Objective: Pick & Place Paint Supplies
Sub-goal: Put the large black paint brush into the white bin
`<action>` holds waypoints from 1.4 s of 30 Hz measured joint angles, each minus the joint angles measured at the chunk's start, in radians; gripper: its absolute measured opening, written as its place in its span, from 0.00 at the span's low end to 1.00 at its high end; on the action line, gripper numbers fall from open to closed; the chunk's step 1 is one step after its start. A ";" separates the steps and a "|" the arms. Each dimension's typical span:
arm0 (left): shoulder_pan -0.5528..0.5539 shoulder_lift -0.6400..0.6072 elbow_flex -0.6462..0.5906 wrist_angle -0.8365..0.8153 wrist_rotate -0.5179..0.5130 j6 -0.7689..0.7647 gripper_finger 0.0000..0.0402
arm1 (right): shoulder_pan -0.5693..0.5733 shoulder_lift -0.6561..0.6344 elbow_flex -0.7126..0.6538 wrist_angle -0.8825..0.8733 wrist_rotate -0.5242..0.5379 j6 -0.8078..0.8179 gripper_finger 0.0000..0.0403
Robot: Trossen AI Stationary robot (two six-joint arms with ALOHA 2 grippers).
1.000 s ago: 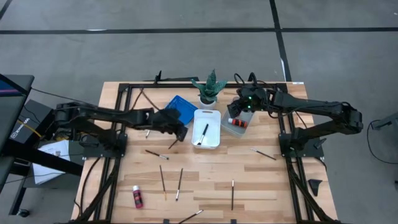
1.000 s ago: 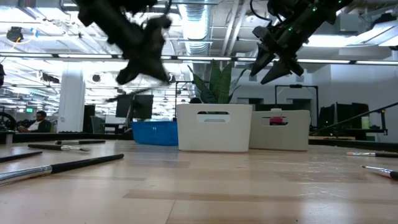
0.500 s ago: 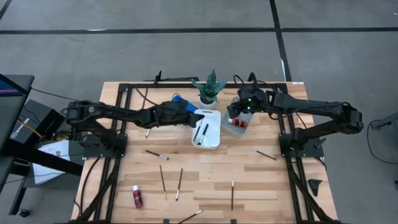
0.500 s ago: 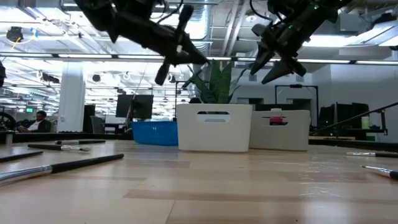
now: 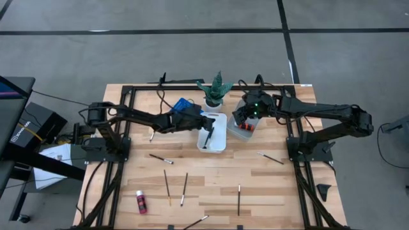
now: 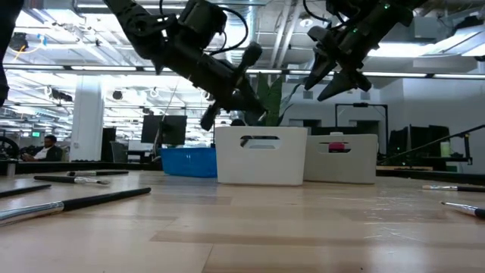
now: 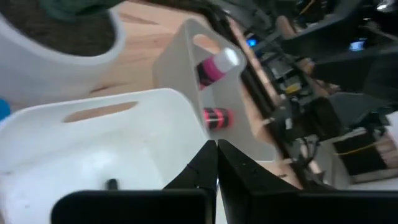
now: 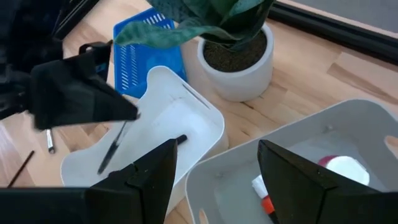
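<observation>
Left gripper (image 5: pixel 203 121), jaws pressed together and holding a thin paintbrush, is poised over the white tray (image 5: pixel 220 143) at the table's far centre; a dark-handled paintbrush (image 5: pixel 208 137) lies inside that tray. Right gripper (image 5: pixel 241 116), jaws spread wide and empty, hangs above the grey tray (image 5: pixel 237 133) just right of the white one, where red bottles (image 7: pixel 212 65) with white caps rest. A blue tray (image 5: pixel 182 104) and potted plant (image 5: pixel 215 89) stand beyond. More paintbrushes (image 5: pixel 167 186) and one red bottle (image 5: pixel 141 202) lie scattered on the near tabletop (image 5: pixel 268 191).
</observation>
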 joint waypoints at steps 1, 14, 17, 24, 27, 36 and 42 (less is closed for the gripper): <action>0.004 -0.001 -0.001 -0.027 -0.006 0.000 0.00 | 0.000 0.000 0.000 0.000 0.000 -0.004 0.55; 0.008 0.000 -0.002 -0.035 -0.009 -0.010 0.04 | 0.000 0.000 0.000 0.015 0.001 -0.023 0.55; 0.009 -0.001 -0.002 -0.035 -0.010 -0.021 0.08 | 0.000 0.000 0.000 0.017 0.001 -0.023 0.55; 0.012 -0.009 -0.003 -0.011 -0.011 -0.023 0.21 | 0.000 0.000 0.000 0.029 0.003 -0.007 0.55; 0.004 -0.042 -0.004 0.042 -0.015 0.036 0.24 | 0.000 0.000 0.000 0.023 0.003 -0.007 0.55; -0.026 -0.240 -0.003 0.044 0.030 0.427 0.23 | 0.000 -0.005 0.000 0.032 0.003 -0.007 0.55; -0.060 -0.397 -0.002 -0.149 0.138 0.615 0.23 | 0.000 -0.005 0.000 0.037 0.003 -0.019 0.55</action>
